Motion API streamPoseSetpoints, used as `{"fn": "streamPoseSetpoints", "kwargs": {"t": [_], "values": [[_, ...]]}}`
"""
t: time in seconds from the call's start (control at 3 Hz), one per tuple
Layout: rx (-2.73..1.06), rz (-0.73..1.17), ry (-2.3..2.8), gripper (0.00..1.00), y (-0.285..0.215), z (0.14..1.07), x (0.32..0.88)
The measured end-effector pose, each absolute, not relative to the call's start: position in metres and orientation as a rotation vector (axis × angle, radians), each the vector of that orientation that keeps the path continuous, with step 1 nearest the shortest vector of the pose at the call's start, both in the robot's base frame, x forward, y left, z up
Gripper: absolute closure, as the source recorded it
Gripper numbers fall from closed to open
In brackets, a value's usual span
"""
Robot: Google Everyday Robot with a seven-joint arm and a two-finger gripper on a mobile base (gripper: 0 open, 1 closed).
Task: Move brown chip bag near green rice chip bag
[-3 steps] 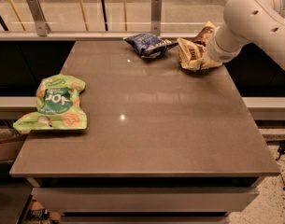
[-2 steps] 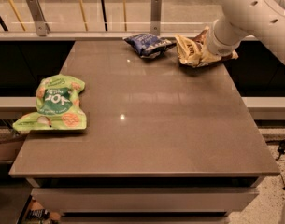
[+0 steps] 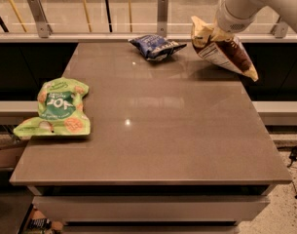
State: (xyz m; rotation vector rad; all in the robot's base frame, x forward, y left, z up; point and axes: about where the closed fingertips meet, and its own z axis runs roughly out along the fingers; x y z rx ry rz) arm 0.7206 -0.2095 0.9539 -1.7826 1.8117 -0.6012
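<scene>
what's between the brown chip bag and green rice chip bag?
Camera view: bare tabletop up to green rice chip bag. Gripper holds brown chip bag over far right corner; blue bag lies behind that line.

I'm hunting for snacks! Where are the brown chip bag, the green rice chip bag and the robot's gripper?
brown chip bag (image 3: pixel 225 51), camera view, middle of its hanging body.
green rice chip bag (image 3: pixel 58 107), camera view, dark green band.
gripper (image 3: pixel 217 31), camera view, clamping the bag's top, far right.
</scene>
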Motion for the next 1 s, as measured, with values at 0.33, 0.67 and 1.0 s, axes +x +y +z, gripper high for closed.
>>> {"fn": "streamPoseSetpoints", "kwargs": {"t": [0.33, 0.67, 1.0], "values": [[-1.763, -0.685, 1.792, 1.00, -0.205, 0.990, 0.713], [-1.754, -0.758, 1.779, 1.00, -0.197, 1.019, 0.703], [-1.743, -0.825, 1.770, 1.00, -0.184, 1.043, 0.691]]}}
